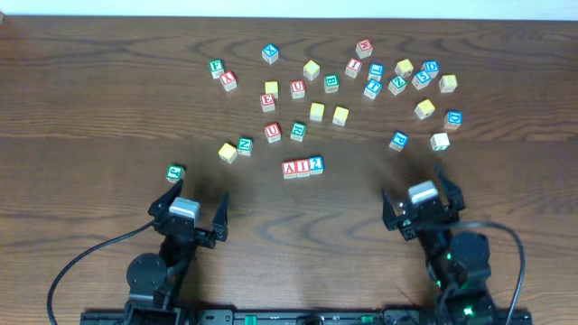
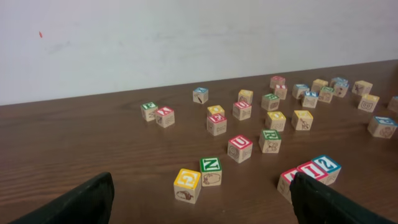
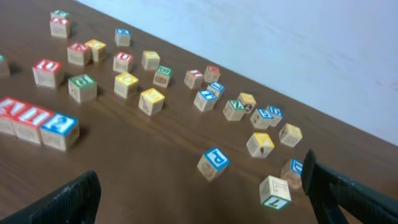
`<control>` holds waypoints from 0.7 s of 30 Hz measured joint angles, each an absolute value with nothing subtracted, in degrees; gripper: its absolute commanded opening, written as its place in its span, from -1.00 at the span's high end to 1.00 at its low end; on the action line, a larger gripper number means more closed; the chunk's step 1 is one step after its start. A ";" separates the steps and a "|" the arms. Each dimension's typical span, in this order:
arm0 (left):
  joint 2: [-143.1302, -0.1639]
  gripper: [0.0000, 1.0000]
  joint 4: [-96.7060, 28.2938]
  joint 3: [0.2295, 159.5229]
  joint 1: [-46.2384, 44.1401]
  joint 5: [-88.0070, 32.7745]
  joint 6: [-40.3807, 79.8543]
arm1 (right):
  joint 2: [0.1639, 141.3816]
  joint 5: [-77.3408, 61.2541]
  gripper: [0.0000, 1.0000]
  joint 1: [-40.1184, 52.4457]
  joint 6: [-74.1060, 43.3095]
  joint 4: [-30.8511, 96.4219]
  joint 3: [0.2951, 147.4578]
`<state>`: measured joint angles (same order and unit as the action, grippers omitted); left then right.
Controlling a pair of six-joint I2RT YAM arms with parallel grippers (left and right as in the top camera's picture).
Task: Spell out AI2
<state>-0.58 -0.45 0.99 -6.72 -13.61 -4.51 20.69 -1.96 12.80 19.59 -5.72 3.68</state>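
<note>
The left claw [image 1: 191,203] is hovering well above the near side of the table [image 1: 81,99]. Its jaws are standing wide apart and gripping nothing. In its wrist view the two dark fingers [image 2: 74,202] are showing only at the bottom corners. Just ahead of this claw and a little to its left, a green-topped cube [image 1: 175,171] is sitting alone. Farther ahead and slightly to its right, a yellow cube [image 1: 228,153] and a green N cube [image 1: 245,144] are sitting side by side, touching or nearly so. Beyond that pair a red U cube [image 1: 273,132] is standing apart.

Ahead of the left claw and well to its right, the three task cubes are lying in one tight row, each touching its neighbour. The A cube [image 1: 289,168] is sitting nearest this claw, then the I cube [image 1: 302,167], then the 2 cube [image 1: 316,164]. In the left wrist view the claw's right finger is covering part of the A cube. The row is sitting ahead of both claws, roughly midway between them, and neither claw is touching it.

The right claw [image 1: 420,194] is hovering over the near right of the table, its jaws also spread fully and holding nothing. From this claw the row is lying ahead and well to the left. Ahead and slightly left of it a blue P cube [image 3: 212,163] is sitting tilted to the row. A pale cube [image 3: 275,191] is sitting ahead and slightly right, close to the claw's right finger in the wrist view. Beyond these, other lettered cubes are lying loosely scattered.
</note>
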 measured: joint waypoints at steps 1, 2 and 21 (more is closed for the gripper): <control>-0.58 -0.78 -0.47 0.99 -6.72 -13.61 -4.51 | 19.42 -2.02 -0.99 12.51 19.84 -6.17 2.33; -0.60 -0.78 -0.47 0.99 -6.72 -13.61 -4.54 | 18.00 -2.17 -0.99 12.10 20.14 -4.99 1.48; -0.60 -0.78 -0.47 0.99 -6.72 -13.63 -4.54 | 6.66 -1.93 -0.98 7.62 20.51 4.05 0.40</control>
<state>-0.60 -0.47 0.99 -6.72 -13.63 -4.54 6.66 -1.93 7.62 20.51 4.05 0.40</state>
